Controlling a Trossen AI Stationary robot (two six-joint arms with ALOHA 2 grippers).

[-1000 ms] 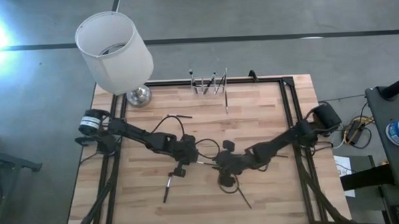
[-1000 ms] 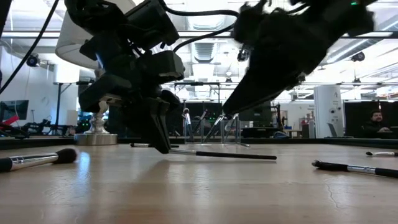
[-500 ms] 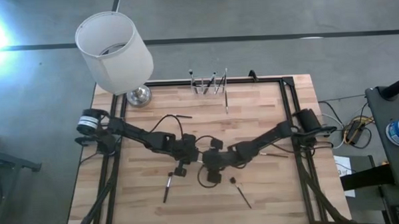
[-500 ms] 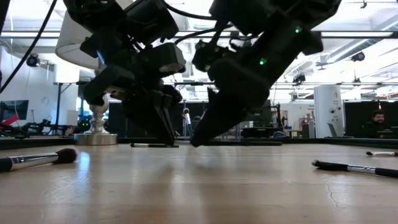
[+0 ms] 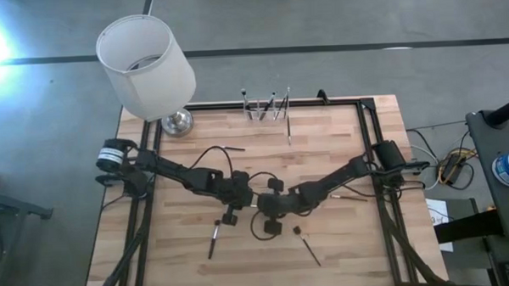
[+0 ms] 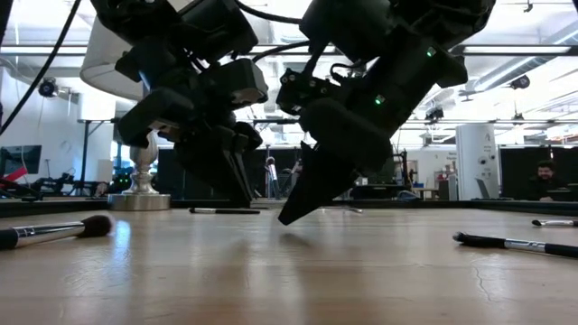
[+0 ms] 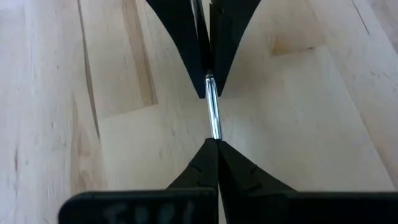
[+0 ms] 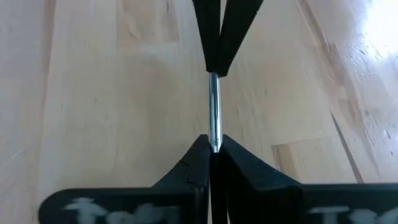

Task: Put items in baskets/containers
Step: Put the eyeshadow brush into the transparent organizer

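One thin brush is gripped at once by the left pincer and the right pincer, met tip to tip near the middle of the worktop; each is closed on an end, the silver shaft bridging between them. The clear holder, with brushes standing in it, is set at the far edge. Two more brushes are left lying near the front edge.

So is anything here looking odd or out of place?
Yes: both grippers, left and right, pinch the same thin brush from opposite ends at mid-table. Other brushes lie scattered, far from the clear holder.
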